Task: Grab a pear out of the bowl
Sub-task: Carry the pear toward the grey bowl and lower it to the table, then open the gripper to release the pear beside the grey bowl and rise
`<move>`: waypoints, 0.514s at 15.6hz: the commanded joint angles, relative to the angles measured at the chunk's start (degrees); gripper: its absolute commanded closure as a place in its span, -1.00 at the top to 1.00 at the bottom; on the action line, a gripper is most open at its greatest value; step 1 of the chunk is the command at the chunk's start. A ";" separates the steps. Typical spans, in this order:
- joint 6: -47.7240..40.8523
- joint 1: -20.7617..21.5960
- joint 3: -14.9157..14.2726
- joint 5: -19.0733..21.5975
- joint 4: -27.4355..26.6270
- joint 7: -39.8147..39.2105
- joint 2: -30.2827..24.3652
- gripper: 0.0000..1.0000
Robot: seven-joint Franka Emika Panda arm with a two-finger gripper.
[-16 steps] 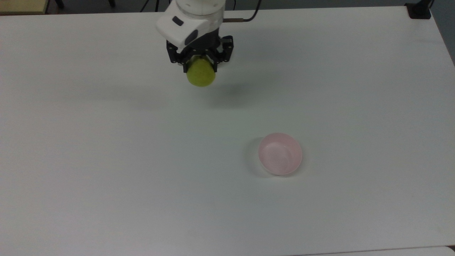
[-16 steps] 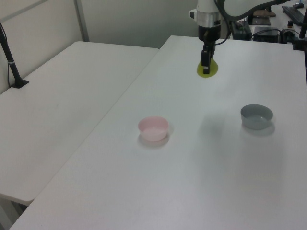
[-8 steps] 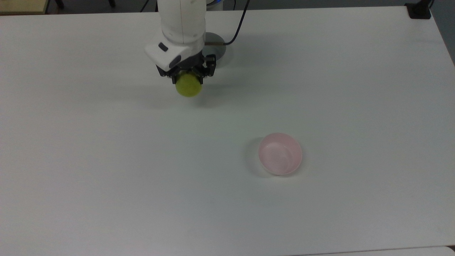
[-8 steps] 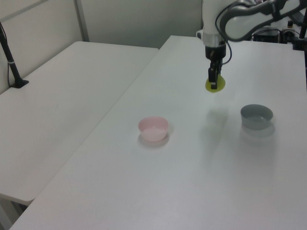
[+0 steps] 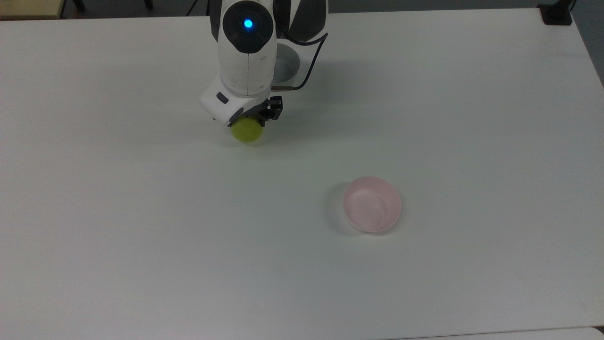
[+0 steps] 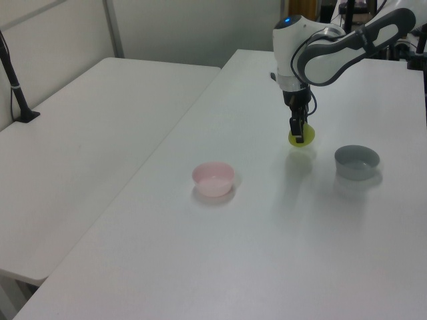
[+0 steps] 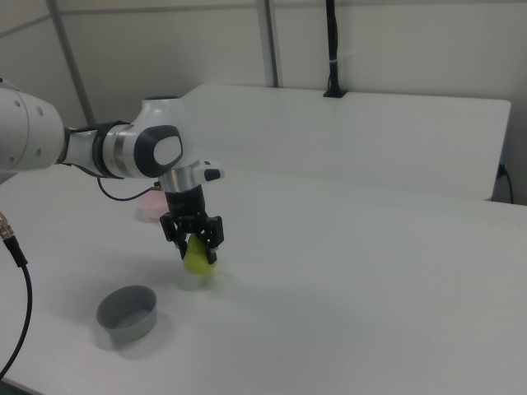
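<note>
You're looking at a wide matte white work table (image 5: 141, 236), with a second white table (image 6: 87, 147) just beside it. Pale grey partition walls (image 7: 395, 41) with upright metal posts (image 7: 268, 41) stand behind, under soft, even light.

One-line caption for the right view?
Gripper holds the pear low over the table, near the grey bowl.

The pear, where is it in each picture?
Top view: the pear is upper middle, under the end effector.
Left view: the pear is upper right, left of the grey bowl.
Right view: the pear is left of centre, above the grey bowl.
Shared landmark: the pink bowl.
</note>
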 commanded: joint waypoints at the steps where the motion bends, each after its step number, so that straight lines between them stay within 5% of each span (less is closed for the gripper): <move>1: 0.78 -0.49 0.11 -1.07 -0.41 -0.97 0.70 -0.40; 4: 0.70 -0.58 0.02 -1.43 -0.32 -1.58 0.88 0.02; 7: 0.52 -0.49 0.11 -1.43 -0.06 -1.50 0.88 0.91; 8: 0.17 -0.49 0.11 -1.43 0.03 -1.41 0.71 1.00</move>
